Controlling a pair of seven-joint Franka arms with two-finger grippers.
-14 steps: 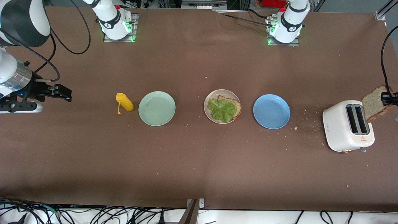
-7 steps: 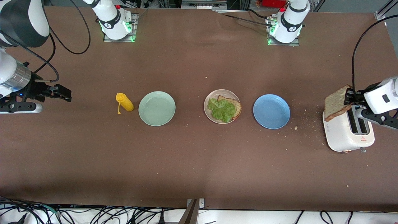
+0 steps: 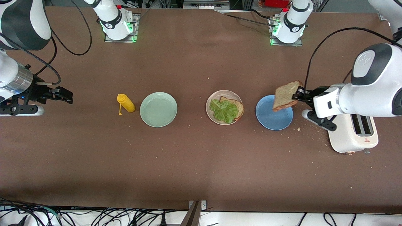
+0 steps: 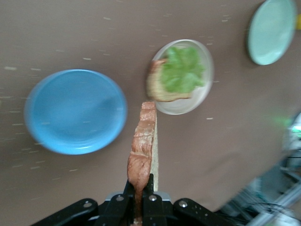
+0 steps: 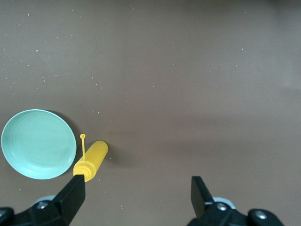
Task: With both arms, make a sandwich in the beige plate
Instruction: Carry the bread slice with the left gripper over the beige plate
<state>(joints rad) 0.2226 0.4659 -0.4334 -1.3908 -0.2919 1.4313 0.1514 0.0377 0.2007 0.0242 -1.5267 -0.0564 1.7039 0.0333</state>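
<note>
The left gripper (image 3: 296,94) is clamped on a bread slice (image 3: 285,95) held on edge over the blue plate (image 3: 274,116). The beige plate (image 3: 211,114), between the blue and green plates (image 3: 158,109), holds bread topped with lettuce (image 3: 224,110). The right gripper (image 3: 64,94) waits with fingers apart at its arm's end of the table.

Robotics lab: bolted arm bases (image 3: 118,29), loose cables (image 3: 94,216).
</note>
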